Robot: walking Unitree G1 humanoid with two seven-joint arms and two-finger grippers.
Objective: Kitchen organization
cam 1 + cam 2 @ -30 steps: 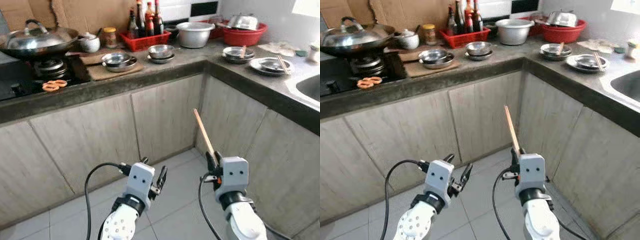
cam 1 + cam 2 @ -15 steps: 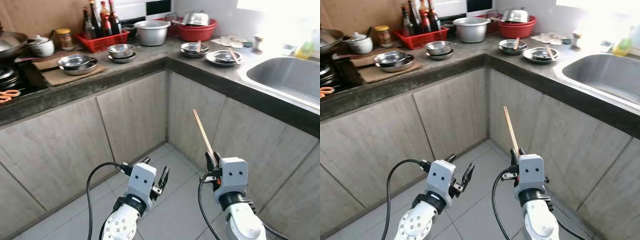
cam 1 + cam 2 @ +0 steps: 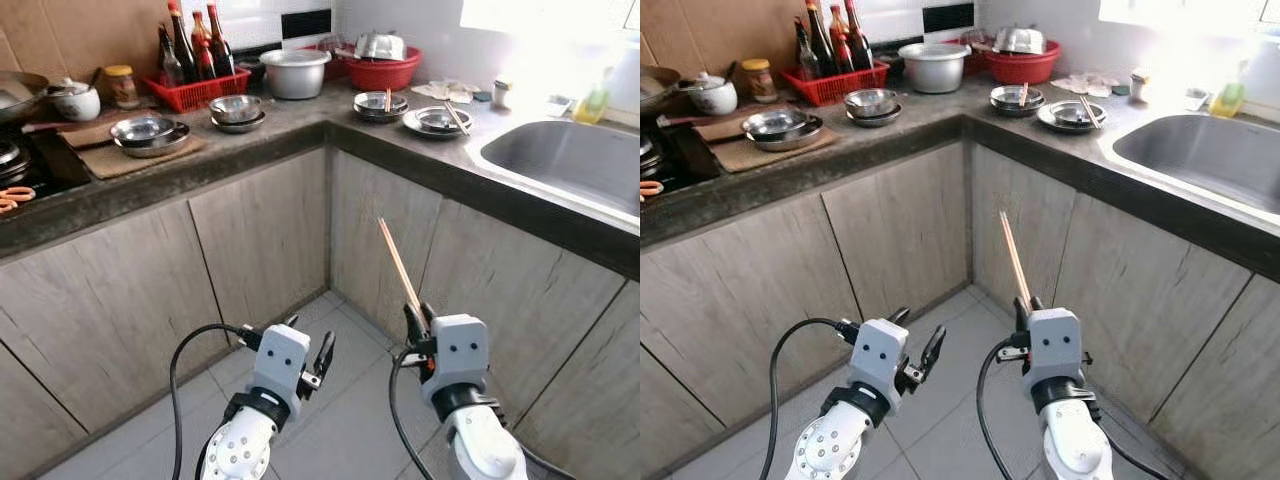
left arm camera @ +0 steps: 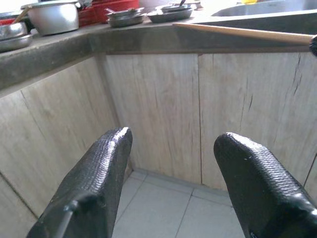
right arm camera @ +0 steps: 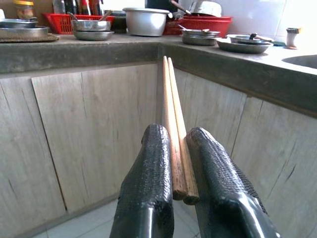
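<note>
A pair of wooden chopsticks (image 5: 175,134) stands pinched between the two black fingers of the right gripper (image 5: 179,163), the sticks lying side by side and rising from the fingers at a slight tilt, in front of the pale wood-grain cabinet doors (image 3: 262,235) below the counter (image 3: 250,140). The gripper is low, above the grey tiled floor (image 3: 350,420), well below the counter's edge. Just beside it, the left gripper (image 4: 168,178) hangs at the same height with its fingers spread wide and nothing between them. On the counter above, at the inner corner, sits a large metal pot (image 3: 294,72); beside it are a red basket of dark bottles (image 3: 208,88) and a red basin (image 3: 377,68) with metal ware in it. In front of the pot rest stacked steel bowls (image 3: 237,108), and further along the counter are a steel bowl on a mat (image 3: 146,132) and a white teapot (image 3: 76,100). Toward the steel sink (image 3: 565,165), two more metal dishes (image 3: 436,119) carry chopsticks across them, and a green bottle (image 3: 595,100) stands by the sink's far rim.
</note>
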